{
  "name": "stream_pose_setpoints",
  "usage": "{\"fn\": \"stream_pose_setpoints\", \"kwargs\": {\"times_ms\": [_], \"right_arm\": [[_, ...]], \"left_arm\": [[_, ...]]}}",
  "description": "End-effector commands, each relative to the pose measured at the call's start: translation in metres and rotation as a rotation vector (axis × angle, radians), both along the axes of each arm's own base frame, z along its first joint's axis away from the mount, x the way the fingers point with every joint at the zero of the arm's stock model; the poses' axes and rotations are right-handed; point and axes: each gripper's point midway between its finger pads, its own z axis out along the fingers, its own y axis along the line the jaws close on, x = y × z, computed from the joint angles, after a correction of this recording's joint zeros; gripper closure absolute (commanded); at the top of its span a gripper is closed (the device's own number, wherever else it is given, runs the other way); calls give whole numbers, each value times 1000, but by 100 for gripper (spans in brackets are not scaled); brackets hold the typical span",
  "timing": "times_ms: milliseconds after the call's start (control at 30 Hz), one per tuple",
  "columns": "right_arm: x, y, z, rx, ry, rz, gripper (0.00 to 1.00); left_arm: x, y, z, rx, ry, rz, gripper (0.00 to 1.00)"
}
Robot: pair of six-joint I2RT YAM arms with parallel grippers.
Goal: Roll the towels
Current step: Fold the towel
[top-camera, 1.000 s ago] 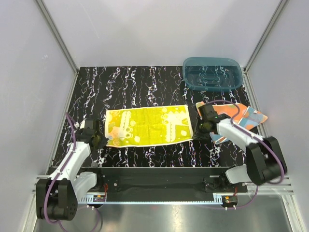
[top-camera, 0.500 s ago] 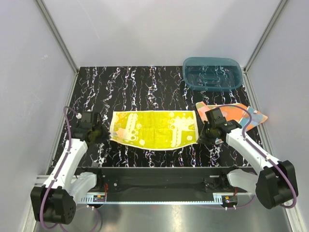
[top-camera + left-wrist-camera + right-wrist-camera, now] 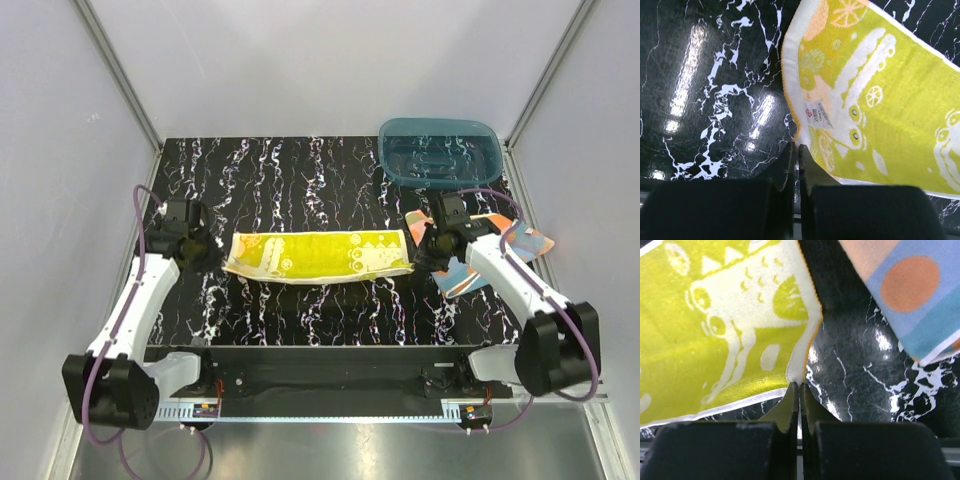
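Observation:
The yellow towel [image 3: 318, 256], printed with white figures, lies across the middle of the black marbled table as a narrow strip, its near edge lifted and carried toward the back. My left gripper [image 3: 212, 255] is shut on its near left corner, and the towel [image 3: 880, 95] spreads up and right from the jaws [image 3: 796, 149]. My right gripper [image 3: 418, 252] is shut on the near right corner, where the cloth [image 3: 725, 325] runs into the closed jaws [image 3: 799, 386]. The orange towel [image 3: 505, 245] with pale blue patches lies flat at the right, partly under my right arm; its corner [image 3: 910, 285] shows in the right wrist view.
A teal translucent tub [image 3: 440, 152] stands at the back right corner of the table. White walls and metal posts close in the left, right and back sides. The arms' base rail [image 3: 320, 365] runs along the near edge.
Both grippers have moved away from the bases toward the back, carrying the yellow towel's near edge with them. The towel has gone from a wide flat rectangle to a narrow strip.

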Motion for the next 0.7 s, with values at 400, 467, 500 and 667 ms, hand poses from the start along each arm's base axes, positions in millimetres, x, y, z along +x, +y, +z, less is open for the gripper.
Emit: {"fn": "stream_pose_setpoints", "kwargs": {"times_ms": [400, 467, 500, 667], "right_arm": [[88, -1, -4, -21, -6, 52, 100], [96, 0, -8, -21, 2, 57, 100], [98, 0, -9, -18, 6, 57, 100], [110, 1, -20, -22, 25, 62, 100]], "left_arm": [[82, 10, 0, 71, 11, -25, 100], [90, 10, -6, 73, 22, -28, 100], [93, 10, -7, 75, 27, -29, 100], [108, 12, -22, 96, 64, -30, 100]]}}
